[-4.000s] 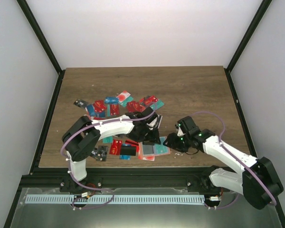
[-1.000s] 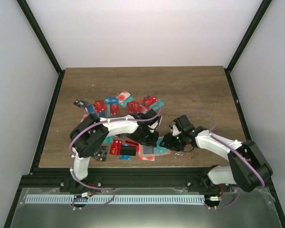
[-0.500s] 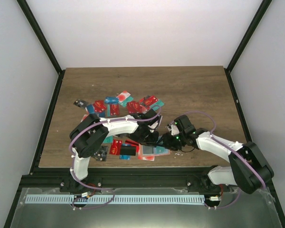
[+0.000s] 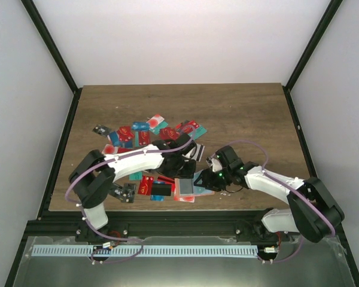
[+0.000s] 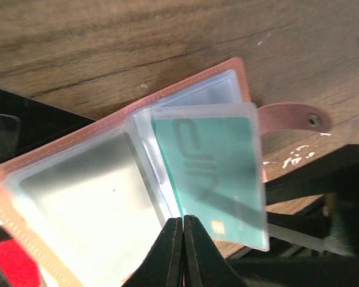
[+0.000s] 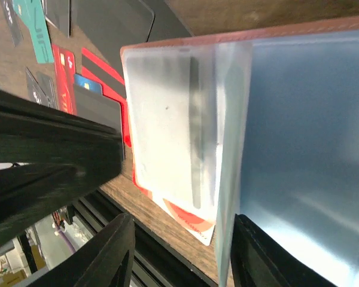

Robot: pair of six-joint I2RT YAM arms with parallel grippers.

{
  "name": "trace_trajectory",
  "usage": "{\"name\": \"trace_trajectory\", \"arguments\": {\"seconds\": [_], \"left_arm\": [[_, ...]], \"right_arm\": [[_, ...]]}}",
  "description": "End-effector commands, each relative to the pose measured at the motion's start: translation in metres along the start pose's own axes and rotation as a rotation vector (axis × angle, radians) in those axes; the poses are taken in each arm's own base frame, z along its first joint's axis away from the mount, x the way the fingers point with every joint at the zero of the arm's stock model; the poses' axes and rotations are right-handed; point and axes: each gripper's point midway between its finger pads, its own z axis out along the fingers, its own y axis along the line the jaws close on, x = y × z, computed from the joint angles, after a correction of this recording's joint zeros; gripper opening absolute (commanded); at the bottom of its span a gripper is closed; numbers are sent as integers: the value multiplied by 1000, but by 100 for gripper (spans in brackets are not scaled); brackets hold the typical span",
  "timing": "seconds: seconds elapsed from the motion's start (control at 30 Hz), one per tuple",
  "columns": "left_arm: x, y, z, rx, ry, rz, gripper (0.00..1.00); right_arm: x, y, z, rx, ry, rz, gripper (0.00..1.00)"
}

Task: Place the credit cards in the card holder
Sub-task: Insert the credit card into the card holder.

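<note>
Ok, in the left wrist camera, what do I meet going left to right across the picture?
Black card → clear sleeve with a silver-grey card in it → teal card inside its sleeve → snap strap of the holder.

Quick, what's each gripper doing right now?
Left gripper: shut, tips at the card holder.
Right gripper: open, a clear sleeve edge of the holder between its fingers.

Table (image 4: 245, 113) bearing credit cards (image 4: 142, 139), card holder (image 4: 185, 189)

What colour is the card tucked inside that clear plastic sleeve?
The card is teal green; the left wrist view shows it best.
</note>
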Motion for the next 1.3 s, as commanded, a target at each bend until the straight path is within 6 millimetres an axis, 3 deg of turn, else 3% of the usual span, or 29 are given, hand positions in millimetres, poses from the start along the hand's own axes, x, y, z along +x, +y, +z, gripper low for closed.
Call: {"name": "trace_trajectory", "arguments": {"seconds": [0.0,0.37,0.57,0.67,0.77,0.9,1.13,1.27], "left_arm": [[0,12,-25,-42,-73,-34,4],[29,75,-53,-127,-157,-150,12],[43,109,-68,-159,-209,-226,32],[50,123,-73,-178,-227,-266,43],[57,134,-75,-188,-239,-301,50],[61,141,-73,-174,-252,-322,50],[41,134,-65,-172,-222,-193,54],[28,131,-58,-198,-191,-110,54]], "right_arm": [[-7,26,4,-28,-1,-45,46],[7,68,41,-54,109,-142,54],[-6,107,37,-135,99,-229,61],[-11,117,35,-149,91,-261,64],[-15,115,40,-134,95,-264,65],[-19,111,52,-108,109,-247,65],[-6,95,65,4,133,-199,65],[10,80,57,47,108,-135,65]]}}
